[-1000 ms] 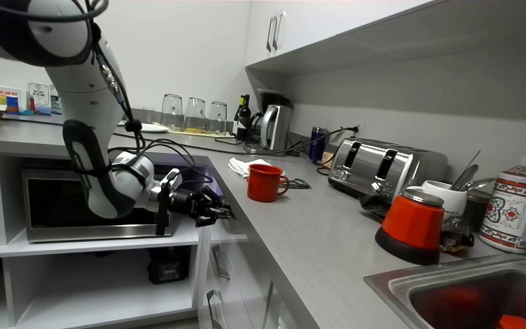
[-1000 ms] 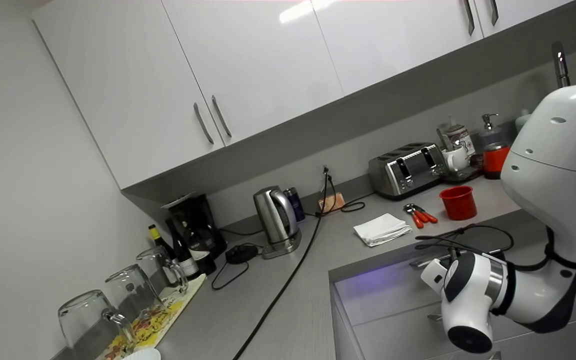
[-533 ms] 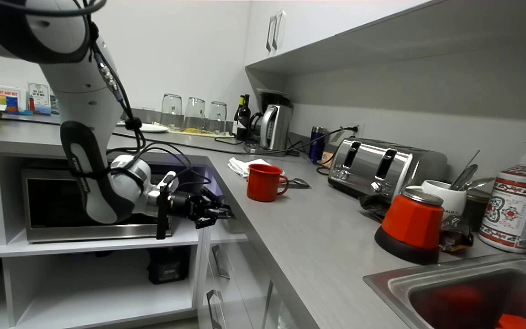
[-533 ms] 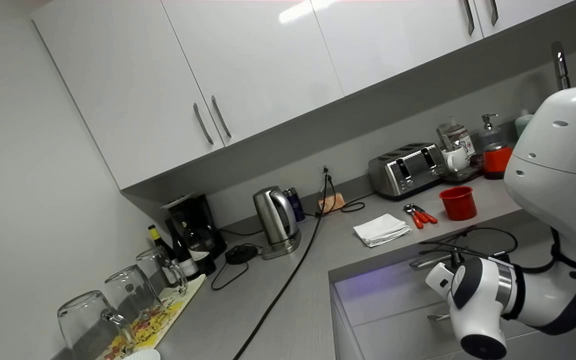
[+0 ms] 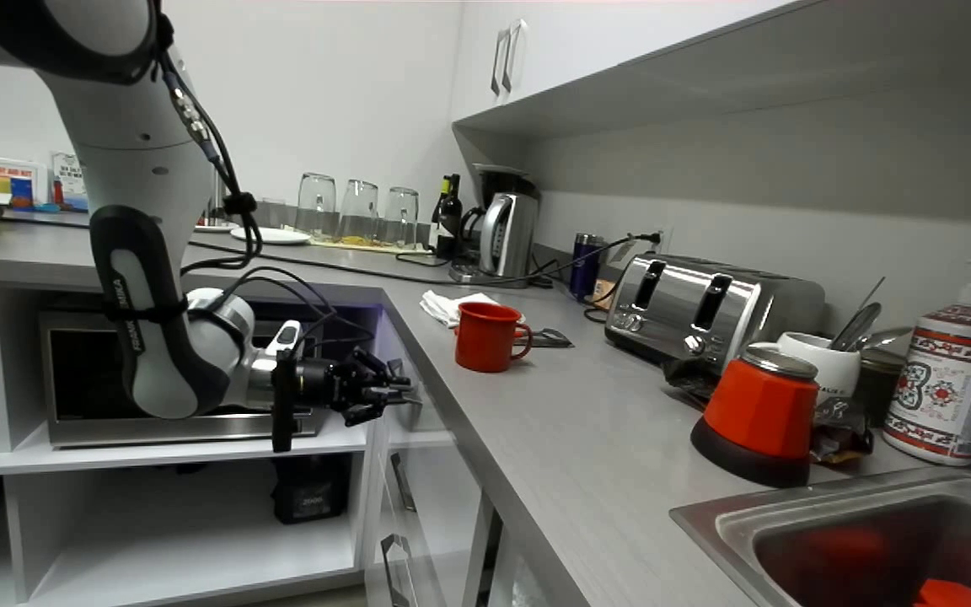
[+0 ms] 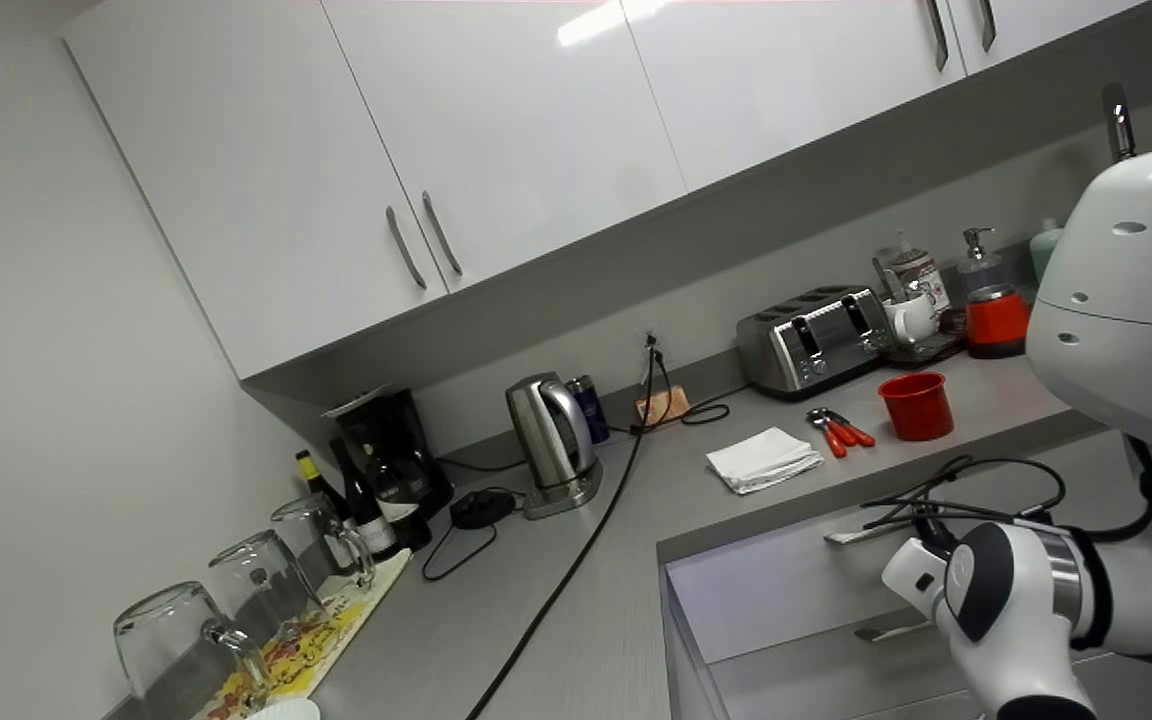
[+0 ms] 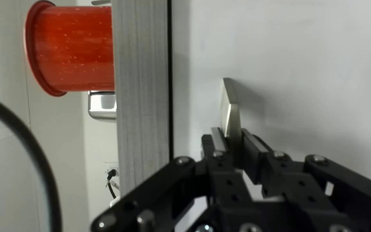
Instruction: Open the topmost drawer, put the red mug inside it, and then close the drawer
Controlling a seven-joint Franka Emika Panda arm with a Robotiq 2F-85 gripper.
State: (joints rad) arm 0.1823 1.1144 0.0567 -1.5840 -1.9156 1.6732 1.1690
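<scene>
The red mug (image 5: 485, 339) stands upright on the counter, near its edge; it also shows in an exterior view (image 6: 916, 407) and in the wrist view (image 7: 72, 48). The topmost drawer (image 6: 766, 590) has its white front just under the counter and is pulled out slightly; the wrist view shows this front (image 7: 301, 80) close up. Its inside is hidden. My gripper (image 7: 233, 141) is shut on the drawer's metal bar handle (image 7: 229, 103). In an exterior view the gripper (image 5: 405, 392) is below the counter edge, lower than the mug. The arm hides the fingers in an exterior view.
Red-handled pliers (image 6: 841, 432) and a folded white cloth (image 6: 764, 460) lie beside the mug. A toaster (image 5: 709, 312), a red-orange vessel (image 5: 759, 413) and a sink (image 5: 705, 516) stand further along. The counter edge (image 7: 142, 96) overhangs the drawer front. Cables loop over the arm.
The arm and gripper have moved away from the counter, pulling the drawer front slightly outward with the handle held. A dark gap at the drawer's near end has widened. The mug has not moved.
</scene>
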